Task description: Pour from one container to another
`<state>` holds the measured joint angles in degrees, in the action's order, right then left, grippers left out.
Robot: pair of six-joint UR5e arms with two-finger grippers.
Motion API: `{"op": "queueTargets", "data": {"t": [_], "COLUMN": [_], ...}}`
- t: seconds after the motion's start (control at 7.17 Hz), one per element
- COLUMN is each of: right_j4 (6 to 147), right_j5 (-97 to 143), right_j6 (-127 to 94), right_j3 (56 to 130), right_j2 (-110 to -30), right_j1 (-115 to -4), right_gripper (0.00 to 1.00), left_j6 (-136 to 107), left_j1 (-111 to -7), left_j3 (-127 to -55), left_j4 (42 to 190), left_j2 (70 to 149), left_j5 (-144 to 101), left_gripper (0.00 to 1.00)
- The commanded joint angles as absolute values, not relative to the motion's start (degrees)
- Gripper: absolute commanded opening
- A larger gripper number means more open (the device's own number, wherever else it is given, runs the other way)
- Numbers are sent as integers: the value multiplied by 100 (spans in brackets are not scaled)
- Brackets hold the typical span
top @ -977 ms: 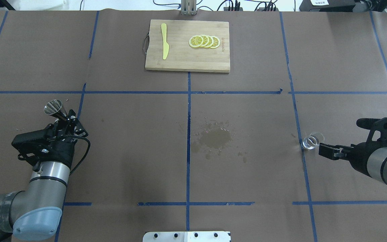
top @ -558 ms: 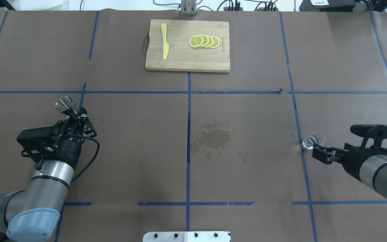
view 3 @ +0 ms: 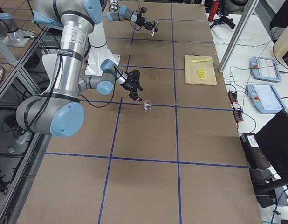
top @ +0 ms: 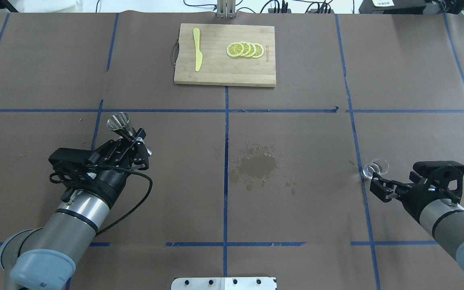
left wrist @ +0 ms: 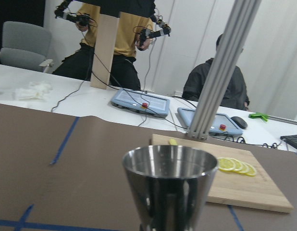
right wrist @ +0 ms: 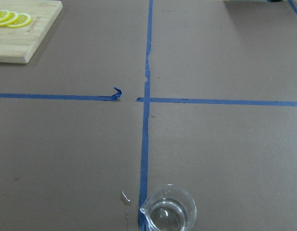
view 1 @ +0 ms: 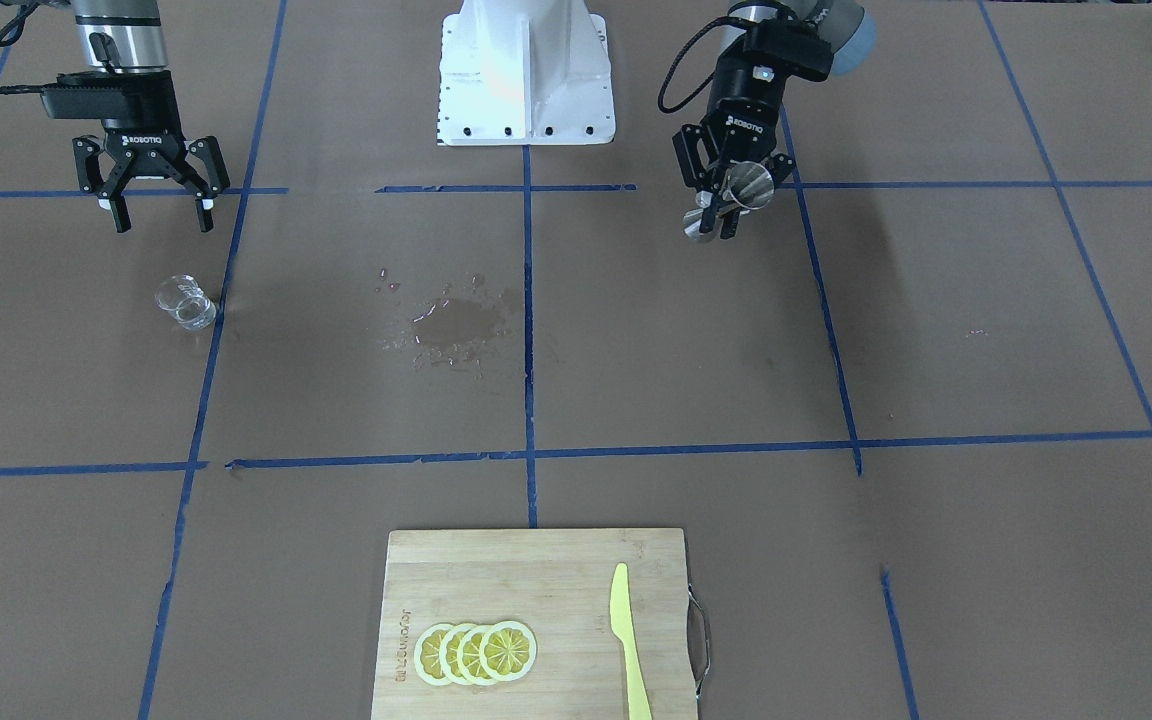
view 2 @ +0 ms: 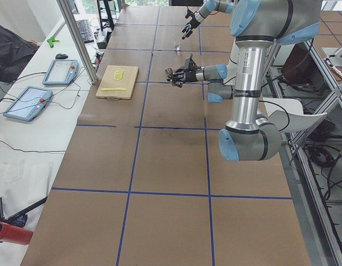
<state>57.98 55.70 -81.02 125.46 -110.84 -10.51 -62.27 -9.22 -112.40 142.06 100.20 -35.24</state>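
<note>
My left gripper (top: pixel 132 139) is shut on the waist of the steel jigger (top: pixel 119 122), held tilted above the table left of centre. The jigger (view 1: pixel 733 196) shows in the front view too, and its open cup (left wrist: pixel 168 185) fills the left wrist view. The clear glass cup (top: pixel 375 168) stands on a blue tape line at the right. It also shows in the front view (view 1: pixel 184 302) and at the bottom of the right wrist view (right wrist: pixel 168 211). My right gripper (top: pixel 377 188) is open on the near side of the cup, apart from it, with nothing between its fingers (view 1: pixel 120 222).
A wooden cutting board (top: pixel 216 68) with lemon slices (top: pixel 245 49) and a yellow knife (top: pixel 197 49) lies at the far middle. A wet spill (top: pixel 258 166) darkens the paper at the centre. The robot's base plate (top: pixel 224 283) sits at the near edge.
My left arm has carried the jigger to the right and slightly away from the robot. My right gripper has barely moved. The glass cup has not moved.
</note>
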Motion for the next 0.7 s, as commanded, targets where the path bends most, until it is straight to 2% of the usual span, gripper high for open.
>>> {"op": "queueTargets", "data": {"t": [0.0,0.56], "right_j4": [5783,4942], "right_j5": [4603,3358], "right_j6": [-8592,-8922], "right_j3": [12167,11199], "right_j2": [-11083,-10952], "right_j1": [-574,-132], "right_gripper": [100,100], "left_j6": [-5670,-5660], "left_j1": [-897,-905], "left_j3": [-11110,-10995], "left_j4": [14335,14335], "left_j2": [10230,10274], "left_j5": [-3822,-3823], "left_gripper": [0,0]}}
